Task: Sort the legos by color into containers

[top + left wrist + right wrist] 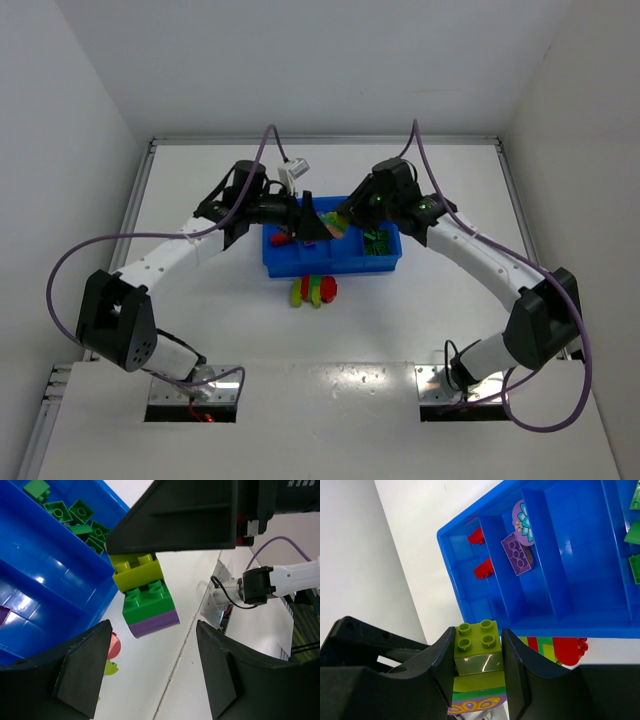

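Blue plastic tray point(275, 262), split into four narrow side-by-side compartments, sits at the middle of the white surface point(200, 180), with both arms reaching in over its middle. The right end effector point(479, 647) is clamped on a stacked cluster of plastic bricks point(145, 592), which is yellow-green at the gripped end, then green, then purple at the free end. It pinches the yellow-green part and holds the stack off the surface. In the left wrist view the stack hangs beside the tray's wall, with white surface behind it.

The left end effector point(152, 635) faces it with its two fingers spread wide and nothing between them but air. The purple end of the stack is in line with the gap and touches neither finger.

Inside the tray, small red bricks point(484, 569) lie in one end compartment and flat purple pieces point(516, 555) in the next. Green bricks point(70, 515) fill the compartment at the opposite end. A joined-up bunch of red, green and yellow-green bricks point(313, 291) rests on the surface just in front of the tray's near wall.
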Available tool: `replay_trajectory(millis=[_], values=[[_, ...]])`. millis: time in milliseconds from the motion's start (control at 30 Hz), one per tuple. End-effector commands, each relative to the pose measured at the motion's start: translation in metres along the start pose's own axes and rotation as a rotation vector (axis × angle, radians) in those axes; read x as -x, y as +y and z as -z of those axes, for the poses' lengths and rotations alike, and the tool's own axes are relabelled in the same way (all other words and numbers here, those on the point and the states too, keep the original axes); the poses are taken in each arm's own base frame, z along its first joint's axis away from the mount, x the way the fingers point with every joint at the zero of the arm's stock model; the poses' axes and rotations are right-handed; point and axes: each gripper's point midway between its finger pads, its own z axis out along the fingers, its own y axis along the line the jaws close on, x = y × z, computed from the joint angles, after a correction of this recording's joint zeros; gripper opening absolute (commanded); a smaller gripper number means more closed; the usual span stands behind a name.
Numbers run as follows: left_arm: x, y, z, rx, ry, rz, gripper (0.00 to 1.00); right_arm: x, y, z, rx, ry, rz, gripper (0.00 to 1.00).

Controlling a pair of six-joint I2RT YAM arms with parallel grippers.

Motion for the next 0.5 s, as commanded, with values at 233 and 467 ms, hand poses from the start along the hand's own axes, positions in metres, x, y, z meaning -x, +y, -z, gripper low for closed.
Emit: replay_trajectory(millis=[233, 467], values=[[0.03, -0.007, -0.004, -0.002, -0.063, -0.059, 0.64, 0.001, 0.023, 0.006, 0.072, -0.018, -0.001, 0.0], [0.02, -0.002, -0.003, 0.012, -0.053, -0.043, 0.24, 0.005, 0.028, 0.007, 0.083, -0.038, 0.008, 0.0]])
